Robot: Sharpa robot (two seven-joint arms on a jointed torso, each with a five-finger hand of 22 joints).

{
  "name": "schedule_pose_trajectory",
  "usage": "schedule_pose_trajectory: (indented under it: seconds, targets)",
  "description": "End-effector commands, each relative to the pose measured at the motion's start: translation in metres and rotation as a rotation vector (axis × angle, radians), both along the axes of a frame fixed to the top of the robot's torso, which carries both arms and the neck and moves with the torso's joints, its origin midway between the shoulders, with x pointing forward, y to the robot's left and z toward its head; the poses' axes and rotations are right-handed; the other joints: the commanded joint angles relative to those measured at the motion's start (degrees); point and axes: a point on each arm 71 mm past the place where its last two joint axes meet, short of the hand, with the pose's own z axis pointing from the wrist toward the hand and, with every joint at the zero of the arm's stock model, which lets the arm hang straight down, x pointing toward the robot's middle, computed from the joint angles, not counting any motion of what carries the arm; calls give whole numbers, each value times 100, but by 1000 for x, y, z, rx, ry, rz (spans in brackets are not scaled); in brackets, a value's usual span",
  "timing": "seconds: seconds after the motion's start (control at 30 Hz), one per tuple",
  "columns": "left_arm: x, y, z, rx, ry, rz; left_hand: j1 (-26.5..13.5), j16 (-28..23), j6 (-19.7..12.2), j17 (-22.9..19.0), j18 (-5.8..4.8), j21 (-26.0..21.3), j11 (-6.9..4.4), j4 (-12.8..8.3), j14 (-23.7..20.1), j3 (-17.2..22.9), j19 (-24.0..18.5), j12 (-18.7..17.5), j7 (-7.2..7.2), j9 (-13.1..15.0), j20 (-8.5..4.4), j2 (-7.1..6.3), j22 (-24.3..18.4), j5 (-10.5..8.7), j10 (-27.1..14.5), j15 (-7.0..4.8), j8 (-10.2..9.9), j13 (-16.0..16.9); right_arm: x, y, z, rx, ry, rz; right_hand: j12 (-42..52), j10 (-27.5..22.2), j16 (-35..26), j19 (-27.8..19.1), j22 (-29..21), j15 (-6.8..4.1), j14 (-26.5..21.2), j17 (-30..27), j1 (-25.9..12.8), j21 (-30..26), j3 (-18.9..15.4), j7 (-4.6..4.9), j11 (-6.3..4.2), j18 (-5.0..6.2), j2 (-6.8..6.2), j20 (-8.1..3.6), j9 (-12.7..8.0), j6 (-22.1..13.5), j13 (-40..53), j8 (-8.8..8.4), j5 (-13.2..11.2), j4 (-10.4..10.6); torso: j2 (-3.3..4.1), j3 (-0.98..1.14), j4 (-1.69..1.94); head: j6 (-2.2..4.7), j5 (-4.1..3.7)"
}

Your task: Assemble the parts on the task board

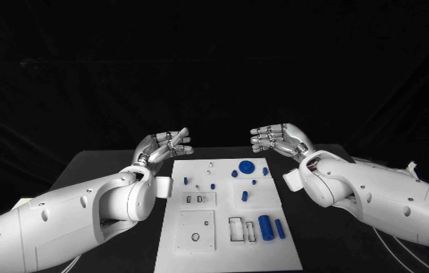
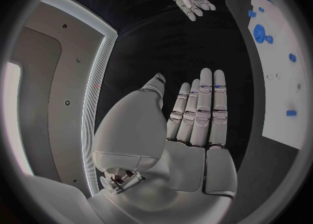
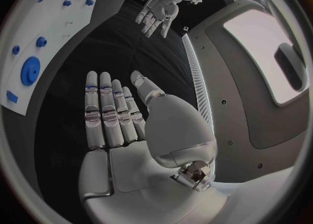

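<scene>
The white board (image 1: 224, 248) lies on the black surface, small blue parts (image 1: 265, 228) on it. Both the left hand (image 1: 166, 145) and right hand (image 1: 277, 138) hover part open, empty. The parts look light, stiff; pinch their sides.

The head view is dimly lit overall; its upper half is lost in near-black, with faint folds barely made out. The task board (image 1: 228, 214) is rendered bright white at lower centre, with slight glare washing out its surface detail. Soft highlights are seen on the white arms at both lower corners. Both wrist views are bent by strong fisheye distortion, and a dark vignette is set round each circle. A blown-out pale patch is seen at the upper right of the right wrist view. Edges near the rims are smeared and softened.
</scene>
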Motion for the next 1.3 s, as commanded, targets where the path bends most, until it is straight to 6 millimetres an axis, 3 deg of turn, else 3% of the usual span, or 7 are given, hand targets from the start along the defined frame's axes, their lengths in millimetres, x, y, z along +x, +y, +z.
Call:
schedule_pose_trajectory:
  seconds: [0.03,0.23,0.33,0.57,0.67,0.9,1.3]
  targets:
    - [-11,-9,8,-53,3,-123,-6,26,73,95,32,55,-34,-39,202,-69,169,-75,-23,-42,-59,19,6,-24,117,-54,-61,-13,0,4,8,-244,-113,68,-131,795,182,1043,123,-336,1169,146,-42,469,255,-138,-228,80,-167,-386,15,597,22,-46,-31,-260,229,-8,69,94,-91]
    - [-26,-18,20,-97,6,-204,273,72,212,330,22,262,-103,-383,492,-146,492,-177,-81,-87,-173,-107,77,-28,343,-152,-160,-13,7,5,24,-498,-185,107,-202,1048,643,1773,421,-598,2106,493,-8,1088,263,-247,-389,83,-333,-677,25,770,28,-84,54,-269,446,-23,211,113,-239]
    - [-33,-20,25,-115,12,-222,296,101,250,420,18,340,-120,-448,561,-169,560,-225,-92,-92,-202,-98,113,-26,391,-175,-197,-15,9,9,31,-622,-223,122,-245,1233,1484,2140,677,-716,2246,1017,-81,1565,300,-331,-521,69,-399,-821,26,881,32,-125,36,-254,541,-29,271,80,-303]
    - [-40,-21,35,-141,18,-240,245,71,252,497,5,396,-108,-467,513,-216,563,-296,-80,-100,-208,-80,140,-26,399,-163,-259,-21,13,23,42,-882,-269,133,-255,1172,2252,2408,1181,-738,2054,1650,-264,2336,540,-368,-495,25,-475,-845,29,966,32,-158,-19,-244,765,-67,370,101,-376]
    - [-42,-22,40,-147,14,-249,224,38,251,519,0,397,-98,-473,464,-233,527,-327,-72,-100,-201,-64,141,-25,396,-150,-285,-22,15,28,46,-970,-289,135,-254,1114,2425,2579,2275,-744,2141,1767,-325,3271,614,-385,-499,-107,-515,-852,38,1016,31,-150,-78,-228,848,-87,409,120,-435]
    - [-45,-23,44,-156,16,-258,195,5,247,543,-3,395,-87,-473,423,-251,490,-360,-62,-101,-192,-42,139,-24,389,-138,-314,-22,15,37,48,-1116,-320,148,-258,1145,4243,2721,5133,-756,2204,3281,-445,5685,923,-439,-520,-439,-683,-856,53,1070,41,-160,-111,-151,975,-115,473,150,-543]
    - [-47,-20,47,-158,22,-259,171,-28,235,562,-4,393,-76,-476,389,-271,461,-391,-51,-103,-182,-33,137,-25,378,-126,-343,-23,15,37,48,-1220,-339,134,-255,964,5060,2576,5762,-714,2109,4037,-472,6265,1045,-433,-494,-477,-847,-762,56,1025,35,-158,-136,16,1055,-102,522,182,-568]
